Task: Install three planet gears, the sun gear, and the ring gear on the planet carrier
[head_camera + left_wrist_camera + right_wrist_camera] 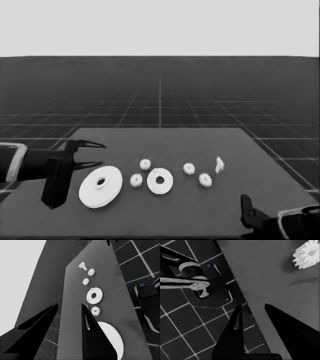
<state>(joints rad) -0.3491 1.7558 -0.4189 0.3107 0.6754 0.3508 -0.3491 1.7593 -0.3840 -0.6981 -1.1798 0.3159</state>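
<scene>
Hidden: in the left wrist view one finger (96,340) of the left gripper (95,154) covers part of the larger round part (100,186); its hole does not show there.
Cut off: the right gripper (252,315) is seen only at the lower right corner of the head view; in its wrist view one gear (307,253) is cut by the picture's edge.
Left gripper: it hangs over the left end of the table (200,215), fingers spread apart, holding nothing; the larger round part lies just beside and below the fingers, not between them.
Right gripper: parked over the table's corner, fingers apart, empty.
Smaller round part: (160,181) flat, with a wide hole, farther from the left gripper than the larger one; nothing sits on it.
Gears: four small toothed wheels (136,180) (145,164) (188,168) (205,179), two on each side of the smaller round part, all apart from it.
Thin white piece: (219,164) farthest from the left gripper, maybe standing upright; its shape is hard to read.
</scene>
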